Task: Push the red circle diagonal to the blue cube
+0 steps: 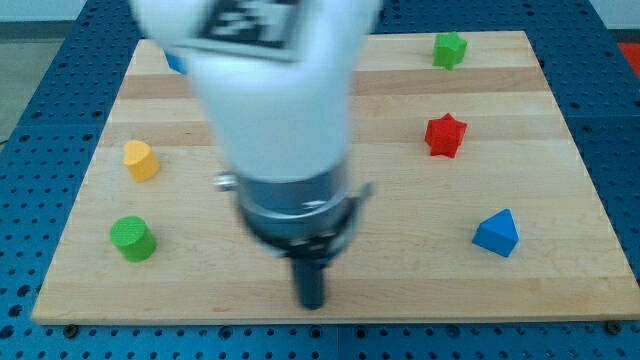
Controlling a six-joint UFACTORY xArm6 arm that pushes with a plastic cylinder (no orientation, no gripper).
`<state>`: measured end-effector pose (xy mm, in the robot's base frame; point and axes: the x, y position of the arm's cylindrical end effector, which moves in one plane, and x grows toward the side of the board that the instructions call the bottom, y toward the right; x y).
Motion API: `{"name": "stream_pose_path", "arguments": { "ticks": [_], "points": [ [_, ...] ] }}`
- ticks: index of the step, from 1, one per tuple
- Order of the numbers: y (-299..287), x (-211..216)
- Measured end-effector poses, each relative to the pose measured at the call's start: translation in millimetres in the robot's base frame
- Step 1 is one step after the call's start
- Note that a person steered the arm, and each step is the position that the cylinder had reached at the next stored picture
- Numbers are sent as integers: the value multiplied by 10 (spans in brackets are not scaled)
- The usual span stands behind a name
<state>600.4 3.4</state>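
My arm (275,110) fills the middle of the view, large and blurred. Its dark rod points down and my tip (312,305) rests near the board's bottom edge, with no block close to it. No red circle shows; the arm may hide it. A small piece of a blue block (175,63) shows at the top left behind the arm, and its shape cannot be made out. A red star-shaped block (445,135) lies at the right, far from my tip.
A green block (450,48) sits at the top right. A blue triangular block (497,233) lies at the lower right. A yellow block (141,160) and a green cylinder (132,238) lie at the left. The wooden board (540,290) rests on a blue pegboard table.
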Motion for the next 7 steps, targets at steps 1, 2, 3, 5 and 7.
{"name": "stream_pose_path", "arguments": {
  "ticks": [1, 2, 3, 5, 7],
  "points": [
    [143, -521],
    [68, -1262],
    [59, -2044],
    [338, -2822],
    [647, -3870]
  ]
}}
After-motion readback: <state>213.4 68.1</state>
